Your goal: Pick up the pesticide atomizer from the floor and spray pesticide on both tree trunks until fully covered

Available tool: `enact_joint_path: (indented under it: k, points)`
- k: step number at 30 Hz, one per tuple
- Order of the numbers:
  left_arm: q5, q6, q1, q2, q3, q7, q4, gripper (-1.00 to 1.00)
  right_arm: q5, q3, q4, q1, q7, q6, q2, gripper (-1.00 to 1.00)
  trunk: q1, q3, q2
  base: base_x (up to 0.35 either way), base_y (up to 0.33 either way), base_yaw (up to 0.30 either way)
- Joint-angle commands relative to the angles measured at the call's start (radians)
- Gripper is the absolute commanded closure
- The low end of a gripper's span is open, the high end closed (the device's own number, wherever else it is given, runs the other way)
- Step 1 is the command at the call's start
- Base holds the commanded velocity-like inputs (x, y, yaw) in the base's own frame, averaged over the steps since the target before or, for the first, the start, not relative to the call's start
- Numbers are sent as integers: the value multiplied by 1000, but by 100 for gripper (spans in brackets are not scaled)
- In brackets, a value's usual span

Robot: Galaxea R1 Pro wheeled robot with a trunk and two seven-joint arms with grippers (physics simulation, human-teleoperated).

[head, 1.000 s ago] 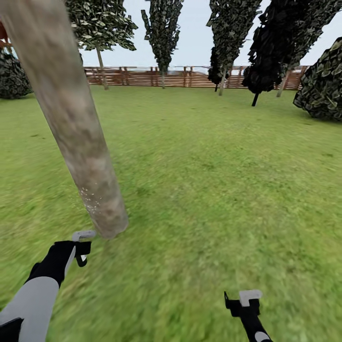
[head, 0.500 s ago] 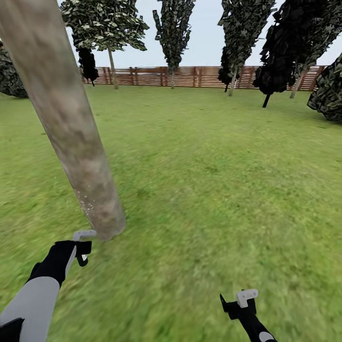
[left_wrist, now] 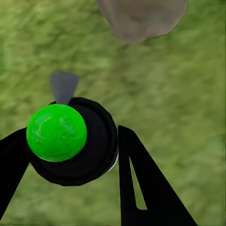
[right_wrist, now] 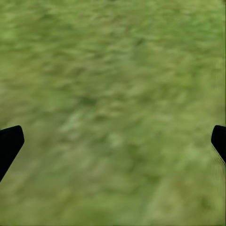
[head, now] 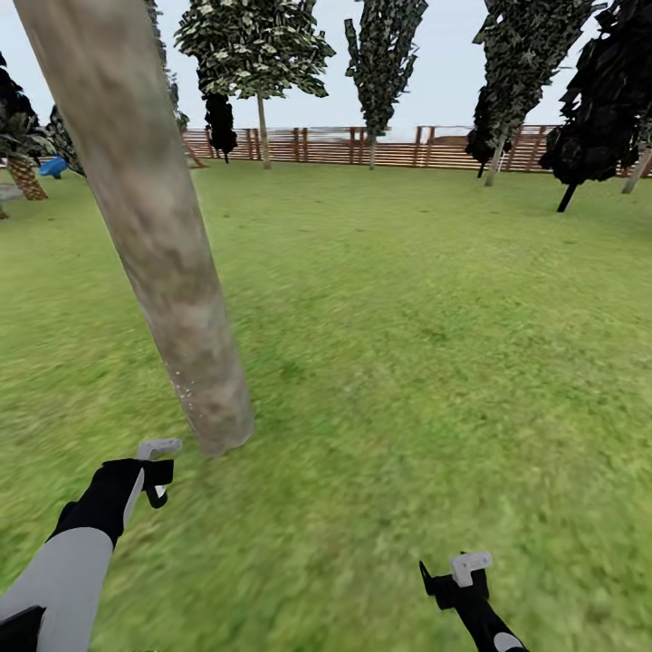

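Between the left end effector's (left_wrist: 92,188) fingers sits the atomizer (left_wrist: 70,141), clamped, nozzle toward the tree trunk (head: 163,244) just ahead. Right end effector (right_wrist: 113,141) hangs apart over grass (head: 435,362). Sweep the spray steadily up the bark, keeping the nozzle aimed squarely.

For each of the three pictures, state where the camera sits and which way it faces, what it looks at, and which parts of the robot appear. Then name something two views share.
Head view: on the robot's head, facing forward and down over the grass, a tree trunk and the far fence; both arms show.
Left wrist view: near the left gripper, looking down its fingers at the atomizer it holds.
Right wrist view: near the right gripper, facing grass; fingertips at the edges.
Shared: head and left wrist both see the trunk's base.
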Motion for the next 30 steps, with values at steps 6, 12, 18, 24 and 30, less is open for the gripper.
enact_joint_path:
  k: [6,12,18,24,30]
  points:
    - [-11,4,-1,-1,6,-9,-2,100,7,-8,0,0,5,-3,0,-100,0,-1,0,96,-260,276]
    - [-11,4,-1,-1,7,-9,-2,100,6,-9,0,0,6,-3,0,-100,0,-1,0,5,-272,197]
    - [-10,4,-1,-1,7,-9,-2,100,7,-8,0,0,8,-3,0,-100,0,-1,0,0,-273,9]
    - [-11,4,-1,-1,7,-9,0,100,7,-8,0,0,7,-4,0,-100,0,-1,0,51,-270,0]
    - [-11,4,-1,-1,7,-9,7,100,6,-9,0,0,5,-4,0,-100,0,-1,0,220,-210,15]
